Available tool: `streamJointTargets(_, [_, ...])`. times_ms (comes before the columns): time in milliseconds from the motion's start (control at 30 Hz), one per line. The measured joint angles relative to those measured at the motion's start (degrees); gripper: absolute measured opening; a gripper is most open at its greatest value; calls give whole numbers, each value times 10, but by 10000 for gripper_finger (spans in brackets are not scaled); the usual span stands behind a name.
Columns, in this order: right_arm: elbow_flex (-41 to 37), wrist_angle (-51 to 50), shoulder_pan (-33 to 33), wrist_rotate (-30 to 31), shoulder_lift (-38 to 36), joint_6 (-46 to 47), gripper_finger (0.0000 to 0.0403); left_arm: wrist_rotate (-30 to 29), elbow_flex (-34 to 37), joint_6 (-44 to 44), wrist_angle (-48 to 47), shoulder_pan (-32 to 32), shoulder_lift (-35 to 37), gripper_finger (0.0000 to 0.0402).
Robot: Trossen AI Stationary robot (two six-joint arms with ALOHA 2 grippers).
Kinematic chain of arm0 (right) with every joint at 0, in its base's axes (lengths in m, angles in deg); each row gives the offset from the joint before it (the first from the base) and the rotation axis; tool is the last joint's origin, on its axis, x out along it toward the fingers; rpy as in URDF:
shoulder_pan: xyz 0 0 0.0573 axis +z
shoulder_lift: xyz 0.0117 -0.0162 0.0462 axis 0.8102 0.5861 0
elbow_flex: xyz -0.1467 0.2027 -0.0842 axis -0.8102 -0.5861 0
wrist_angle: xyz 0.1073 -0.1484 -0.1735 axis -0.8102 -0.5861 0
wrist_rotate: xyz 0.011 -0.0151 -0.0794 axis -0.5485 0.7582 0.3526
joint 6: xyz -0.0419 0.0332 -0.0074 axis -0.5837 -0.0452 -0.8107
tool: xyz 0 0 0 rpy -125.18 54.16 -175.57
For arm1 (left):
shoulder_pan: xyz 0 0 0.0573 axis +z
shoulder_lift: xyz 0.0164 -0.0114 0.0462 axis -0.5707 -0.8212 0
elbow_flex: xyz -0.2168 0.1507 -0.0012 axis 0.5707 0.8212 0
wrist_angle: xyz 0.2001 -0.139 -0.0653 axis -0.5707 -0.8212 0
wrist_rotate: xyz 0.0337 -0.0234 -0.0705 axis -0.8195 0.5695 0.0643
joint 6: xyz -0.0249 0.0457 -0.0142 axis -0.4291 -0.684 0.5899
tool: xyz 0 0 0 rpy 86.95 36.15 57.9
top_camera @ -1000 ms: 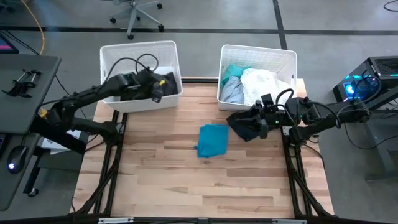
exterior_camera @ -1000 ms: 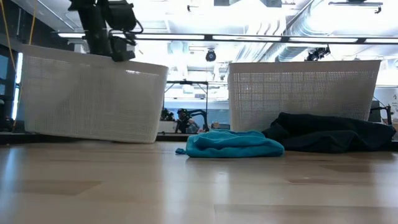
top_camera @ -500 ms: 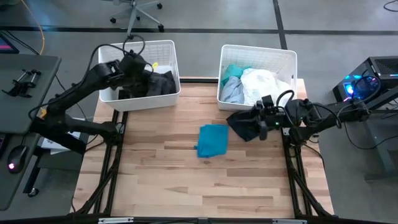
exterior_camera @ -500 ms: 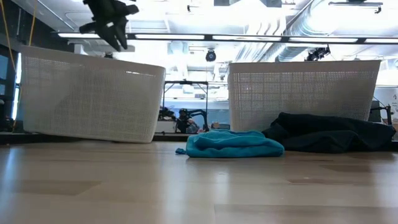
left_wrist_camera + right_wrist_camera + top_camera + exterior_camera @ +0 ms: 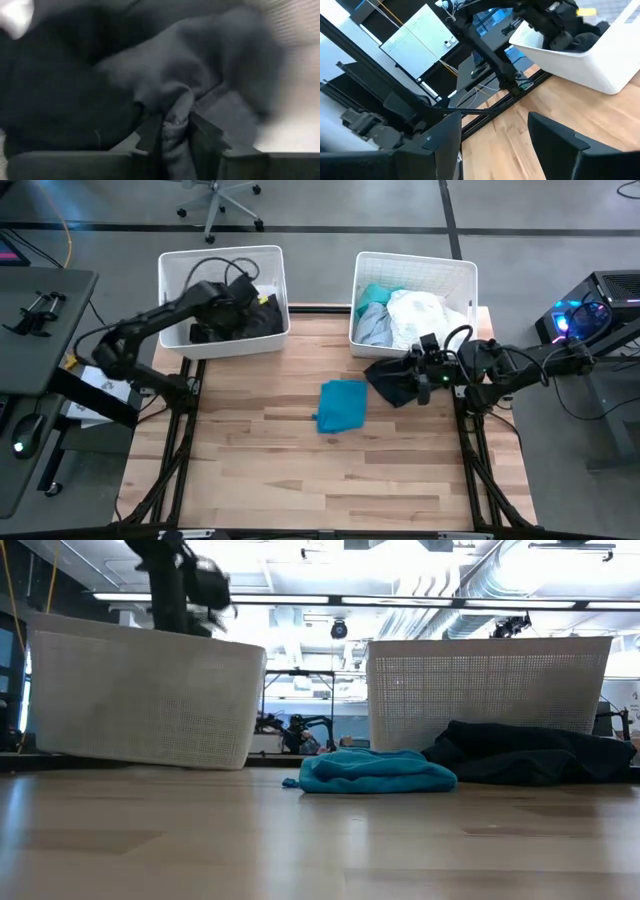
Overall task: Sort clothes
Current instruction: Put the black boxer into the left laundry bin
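Note:
My left gripper (image 5: 247, 298) is down inside the left white basket (image 5: 222, 252), shut on a dark grey garment (image 5: 200, 65) that lies among black clothes (image 5: 262, 320). In the low view only its arm (image 5: 190, 585) shows above the basket wall. My right gripper (image 5: 408, 377) (image 5: 492, 135) is open at the table's right side, over a black garment (image 5: 390, 385) (image 5: 530, 752) that lies on the wood, with nothing between its fingers. A teal garment (image 5: 342, 405) (image 5: 375, 772) lies crumpled mid-table. My left gripper pinches a raised fold of the dark grey garment (image 5: 176, 117) between its two fingers (image 5: 205, 132). The fold stands up between the fingers. The rest of the garment lies spread on the dark clothes in the basket. One layer or several, I cannot tell.
The right white basket (image 5: 415, 262) at the far right holds teal, pale grey-blue and white clothes (image 5: 420, 315). Both baskets stand at the table's far edge. Bare wood (image 5: 300, 470) fills the near half of the table. A desk stands off the left side.
My left gripper has risen from the basket's near wall toward its far left corner. It has then come back right and down onto the dark clothes in the basket. The left basket has shifted slightly. My right arm, the teal garment and the black garment have kept still.

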Motion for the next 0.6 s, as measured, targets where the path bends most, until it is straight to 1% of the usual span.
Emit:
streamJointTargets(100, [0,-2,8,-3,0,5,216,-4,-1,-1,-11,9,-15,54])
streamJointTargets(167, [0,-4,15,1,0,5,216,13,-16,-4,-7,1,-5,44])
streamJointTargets(267, [0,-5,22,7,0,5,216,69,-27,-9,-4,-18,-1,35])
streamJointTargets(367, [0,-5,22,8,0,0,216,151,-31,-6,-6,-46,9,31])
streamJointTargets(433, [0,-5,22,11,0,-3,216,192,-30,5,-11,-69,8,29])
streamJointTargets(533, [0,-6,22,19,0,-11,216,226,-29,25,-6,-107,8,28])
streamJointTargets(600, [0,-7,22,19,0,-14,216,230,-29,32,5,-131,8,28])
